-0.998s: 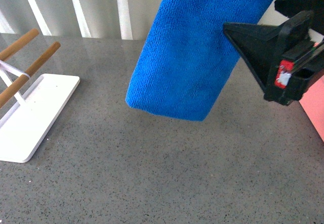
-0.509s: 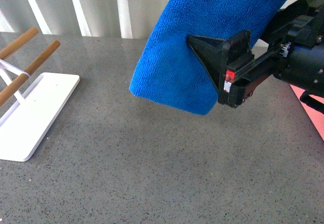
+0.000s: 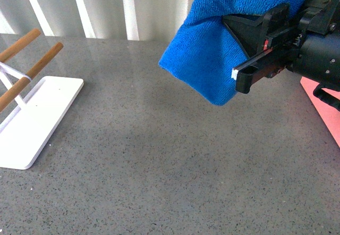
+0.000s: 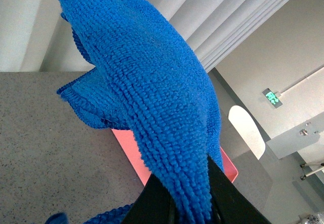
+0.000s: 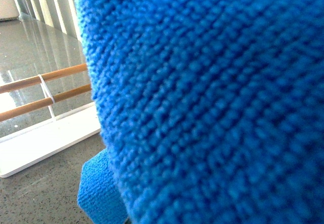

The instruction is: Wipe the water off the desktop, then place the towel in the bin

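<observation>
Desktop (image 3: pixel 159 182): dark grey, stone-like, fine light and dark speckles, slight gloss, fills most of front view. Right wrist view shows window glare reflected in its far part. White rack base (image 3: pixel 37 118) lies flat on it at far left, rectangular, thin raised rim, rounded corner, left side cut off by frame edge. Two wooden bars (image 3: pixel 40 59) run side by side above base, held up on a thin white post (image 3: pixel 16 89). Salmon-pink bin (image 3: pixel 328 123) at far right edge, only a sliver visible; cannot tell whether it stands on desktop or just beside it
</observation>
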Robot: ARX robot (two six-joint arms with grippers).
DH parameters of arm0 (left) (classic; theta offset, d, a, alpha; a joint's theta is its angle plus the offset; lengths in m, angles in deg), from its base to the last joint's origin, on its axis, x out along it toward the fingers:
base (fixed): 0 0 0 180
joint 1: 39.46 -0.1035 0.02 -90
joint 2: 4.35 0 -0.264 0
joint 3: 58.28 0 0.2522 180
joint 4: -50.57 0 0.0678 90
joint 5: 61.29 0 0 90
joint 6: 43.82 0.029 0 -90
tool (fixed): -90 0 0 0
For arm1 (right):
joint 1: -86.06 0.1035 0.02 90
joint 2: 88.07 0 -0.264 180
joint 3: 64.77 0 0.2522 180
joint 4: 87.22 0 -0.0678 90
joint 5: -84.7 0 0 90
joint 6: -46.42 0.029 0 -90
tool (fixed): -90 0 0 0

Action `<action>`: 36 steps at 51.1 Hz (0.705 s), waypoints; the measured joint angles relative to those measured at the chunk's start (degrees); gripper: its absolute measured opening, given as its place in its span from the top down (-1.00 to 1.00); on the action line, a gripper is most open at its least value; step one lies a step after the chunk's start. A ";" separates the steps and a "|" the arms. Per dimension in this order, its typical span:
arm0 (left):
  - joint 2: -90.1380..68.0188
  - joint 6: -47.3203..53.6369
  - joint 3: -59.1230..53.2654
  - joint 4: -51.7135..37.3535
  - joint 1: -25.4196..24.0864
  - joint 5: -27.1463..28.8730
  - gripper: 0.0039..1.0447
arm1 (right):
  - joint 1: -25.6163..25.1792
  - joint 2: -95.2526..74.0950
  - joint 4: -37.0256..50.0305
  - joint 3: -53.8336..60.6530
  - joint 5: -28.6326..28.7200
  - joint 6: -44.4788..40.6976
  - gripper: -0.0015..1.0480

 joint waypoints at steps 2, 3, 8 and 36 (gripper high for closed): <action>-0.02 0.09 0.00 0.13 -0.02 0.07 0.91 | -0.22 0.00 0.15 0.04 0.17 0.02 0.92; -0.02 0.09 0.00 0.35 -0.02 0.07 0.91 | -0.31 0.00 0.15 0.07 0.22 0.02 0.92; -0.44 0.11 0.09 0.81 -0.11 0.42 0.91 | -0.85 0.00 0.15 0.35 0.57 0.04 0.92; -8.04 3.82 8.26 8.66 -12.31 1.51 -0.78 | -5.68 1.97 -0.48 0.74 1.95 0.74 0.92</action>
